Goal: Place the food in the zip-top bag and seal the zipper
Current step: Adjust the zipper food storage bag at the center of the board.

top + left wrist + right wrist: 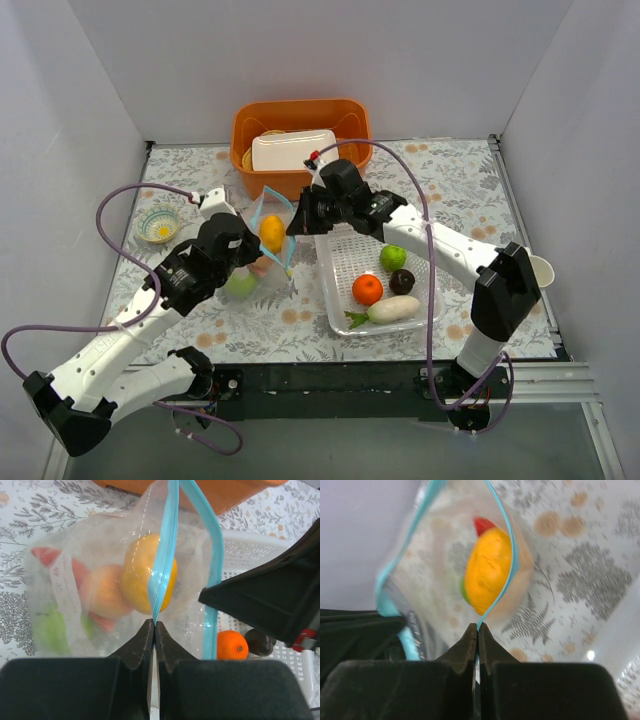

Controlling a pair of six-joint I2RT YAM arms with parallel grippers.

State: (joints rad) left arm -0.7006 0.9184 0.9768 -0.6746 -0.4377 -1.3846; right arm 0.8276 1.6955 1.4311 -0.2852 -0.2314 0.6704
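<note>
Left end effector (154,625) and right end effector (477,628) pinch zipper (165,555); zip-top bag (95,545) holds mango (138,575).

My top camera looked down from above and behind the arm bases, taking in the whole worktop (460,190). The wrist cameras sat very close behind the left gripper (154,625) and right gripper (477,627), facing along their fingers from opposite sides. All three views shared the zip-top bag (285,250) and its yellow mango (271,233)
</note>
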